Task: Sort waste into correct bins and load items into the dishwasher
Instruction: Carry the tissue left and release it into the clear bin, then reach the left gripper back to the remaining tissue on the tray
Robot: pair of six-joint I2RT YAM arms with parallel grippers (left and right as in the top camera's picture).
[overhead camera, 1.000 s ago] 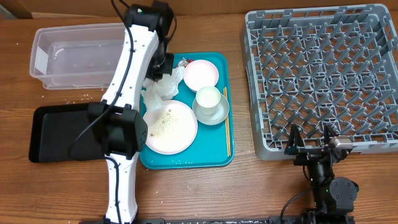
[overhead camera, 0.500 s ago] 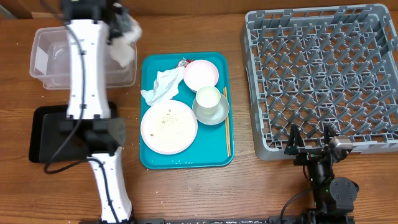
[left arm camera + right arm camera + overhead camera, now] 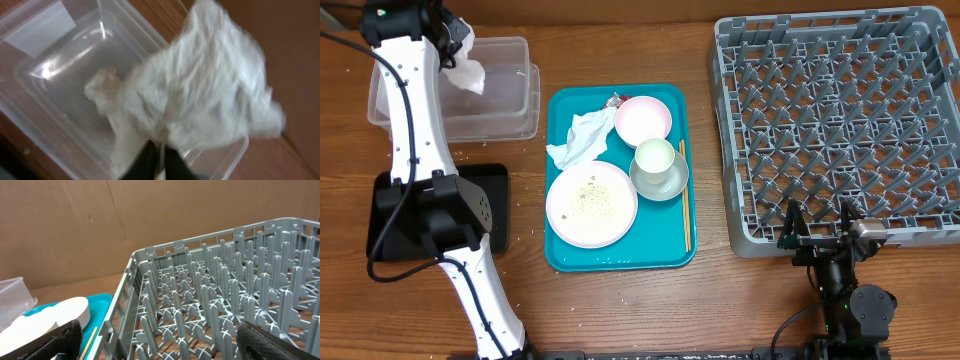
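Left jaws pressed together, pinching crumpled napkin (image 3: 200, 90) by one edge; paper bunched, blurred in wrist view.
Clear tub (image 3: 515, 105) at far-left corner of bench, long axis along far edge.
Napkin hangs over tub's middle, inside rim line; tub floor straight beneath jaws.
Judgement: next move turns on that overlap. Letting go here should land paper in tub, not on bench.
Second napkin (image 3: 582, 140) on teal tray (image 3: 620, 258) mid-bench, nearer left arm (image 3: 415, 130).
Right jaws spread wide, empty, at near edge of dish rack (image 3: 840, 120).

Crumpled white napkin (image 3: 200, 95), hanging above clear tub (image 3: 515, 100)
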